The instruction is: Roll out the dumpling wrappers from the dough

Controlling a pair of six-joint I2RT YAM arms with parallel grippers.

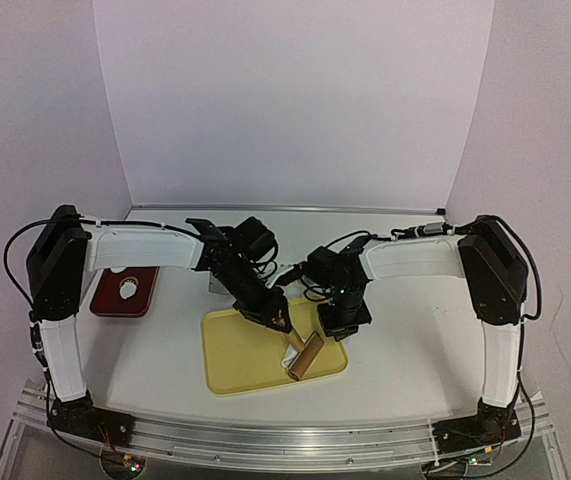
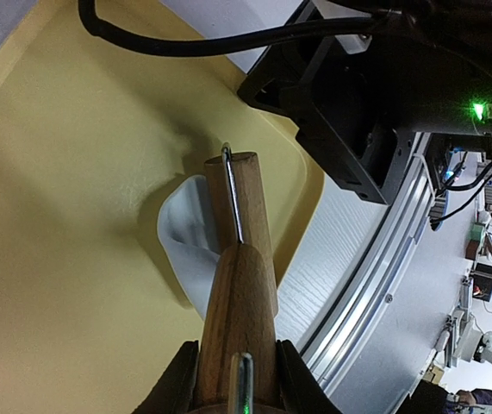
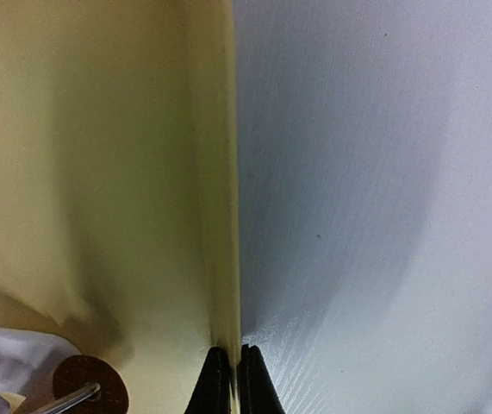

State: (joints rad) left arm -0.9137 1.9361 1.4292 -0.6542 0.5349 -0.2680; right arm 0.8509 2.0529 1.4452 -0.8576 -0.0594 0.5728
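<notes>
A wooden rolling pin (image 1: 303, 352) lies tilted across the right part of the yellow tray (image 1: 235, 355). My left gripper (image 2: 239, 379) is shut on its handle (image 2: 237, 302). The roller (image 2: 244, 194) rests on a thin white sheet of dough (image 2: 185, 241), partly hidden under it. In the top view the left gripper (image 1: 277, 322) sits above the tray's middle. My right gripper (image 3: 231, 369) is shut on the tray's right rim (image 3: 227, 216), seen from above at the tray's far right corner (image 1: 337, 322). The dough (image 3: 4, 362) and the roller's end (image 3: 90, 388) show at bottom left in the right wrist view.
A dark red tray (image 1: 105, 300) lies on the table's left side with a small white round piece (image 1: 128, 290) on it; I cannot tell whether it is a dumpling wrapper. Black cables (image 1: 285, 272) hang between the two wrists. The table's near edge has a metal rail (image 1: 285, 445).
</notes>
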